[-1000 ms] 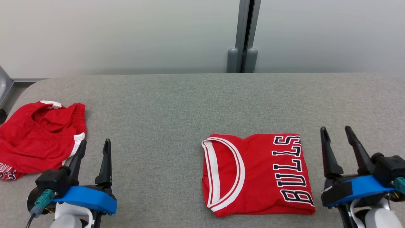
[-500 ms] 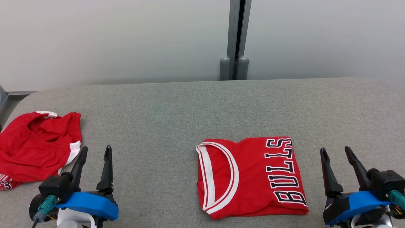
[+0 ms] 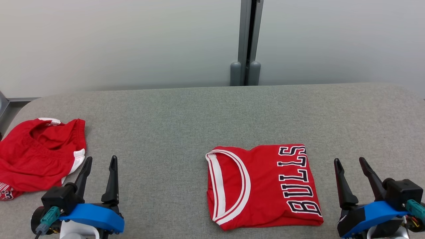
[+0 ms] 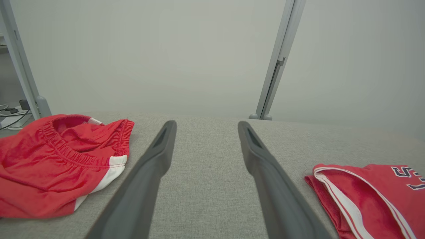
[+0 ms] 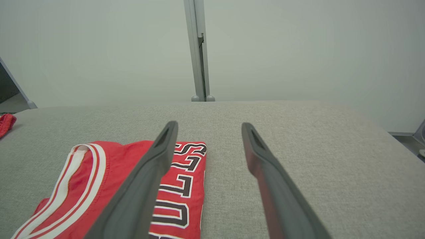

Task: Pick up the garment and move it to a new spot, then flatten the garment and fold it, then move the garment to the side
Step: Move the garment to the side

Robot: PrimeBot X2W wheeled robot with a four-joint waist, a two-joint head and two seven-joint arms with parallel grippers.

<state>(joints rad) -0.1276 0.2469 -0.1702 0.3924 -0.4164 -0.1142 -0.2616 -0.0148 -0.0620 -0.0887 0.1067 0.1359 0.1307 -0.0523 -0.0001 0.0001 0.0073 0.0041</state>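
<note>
A red jersey [image 3: 262, 186] with white trim and BULLS lettering lies folded flat on the grey table, right of centre; it also appears in the left wrist view [image 4: 368, 196] and the right wrist view [image 5: 109, 189]. My right gripper [image 3: 349, 161] stands open just right of the jersey, apart from it, nothing between its fingers. My left gripper [image 3: 101, 159] is open at the lower left, empty, beside a crumpled pair of red shorts [image 3: 36, 154].
The grey felt table [image 3: 172, 126] reaches to a pale wall with a grey vertical post [image 3: 246, 39] behind it. The red shorts [image 4: 56, 162] lie bunched at the table's left edge. Bare felt lies between the two garments.
The head view has tilted, so the table and garments sit lower in the picture. Both grippers have drawn back slightly toward the bottom edge. Both garments lie as before.
</note>
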